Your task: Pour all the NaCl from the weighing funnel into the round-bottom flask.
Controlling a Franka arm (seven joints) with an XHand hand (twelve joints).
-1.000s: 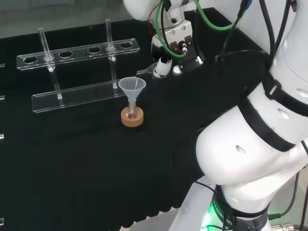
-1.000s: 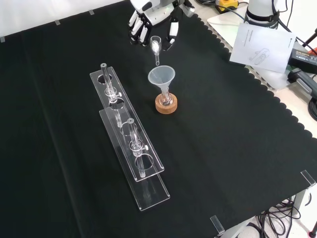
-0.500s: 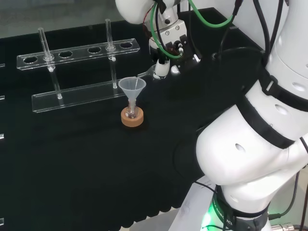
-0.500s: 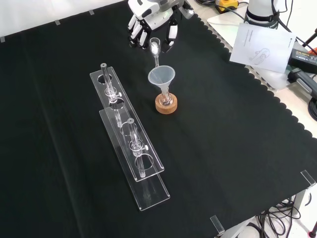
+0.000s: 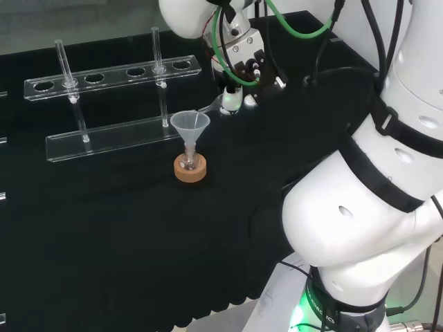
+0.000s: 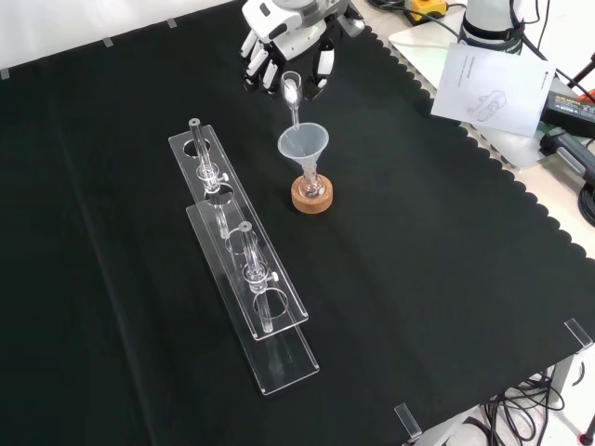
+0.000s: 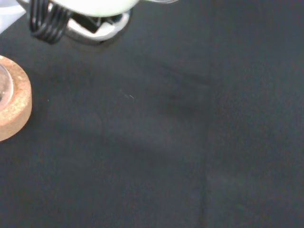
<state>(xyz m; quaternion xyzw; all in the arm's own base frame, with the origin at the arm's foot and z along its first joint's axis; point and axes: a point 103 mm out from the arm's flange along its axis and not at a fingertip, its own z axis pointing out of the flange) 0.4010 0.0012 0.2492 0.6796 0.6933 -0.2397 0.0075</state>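
Observation:
The hand (image 6: 284, 37) comes in at the top of the front view and is shut on a clear weighing funnel (image 6: 291, 90) with white NaCl in its bowl. The funnel's stem slants down toward the rim of a clear plastic funnel (image 6: 303, 145). That funnel stands in the neck of a small round-bottom flask (image 6: 312, 188) on a cork ring (image 6: 312, 198). In the head view the hand (image 5: 239, 66) holds the weighing funnel (image 5: 223, 103) just right of the plastic funnel (image 5: 190, 126), above the cork ring (image 5: 190, 169). The wrist view catches the cork ring (image 7: 13, 107) at its edge.
A clear two-tier test tube rack (image 6: 240, 253) with no tubes in it stands left of the flask in the front view, and behind it in the head view (image 5: 114, 104). Papers (image 6: 493, 85) and cables lie off the cloth at the front view's right.
The hand has turned a little with the weighing funnel, but has otherwise hardly moved.

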